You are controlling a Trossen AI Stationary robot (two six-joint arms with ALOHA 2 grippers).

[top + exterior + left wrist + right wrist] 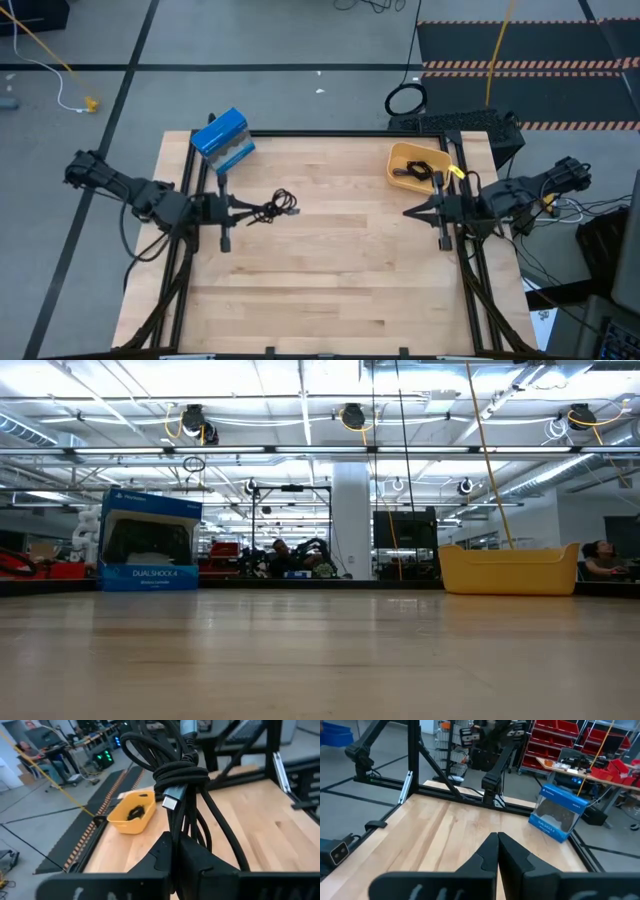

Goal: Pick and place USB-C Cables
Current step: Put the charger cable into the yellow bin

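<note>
Left tool (236,210): seen left of centre in the high view, closed around a black cable; in the left wrist view (176,851) the fingers are pressed together on the strands

Held cable (277,205): a black USB-C cable in a loose coil, trailing from the left tool's tip toward the middle of the frame in the high view; in the left wrist view (180,780) it is seen bundled and knotted just past the fingers, a silver connector showing at the knot

Right tool (412,212): seen right of centre in the high view, below the yellow bin; in the right wrist view (498,845) the fingers are closed tip to tip and nothing is held between them

Yellow bin (400,155): placed at the upper right of the table (330,280) in the high view; at the right edge of the low view (510,570)

Cables in bin: dark coiled cable (419,171) is seen lying inside the yellow bin in the high view; a dark coil is also seen there in the left wrist view (135,812)

Blue box (222,140): found at the upper left corner of the table in the high view, standing at the left of the low view (150,542)
</note>
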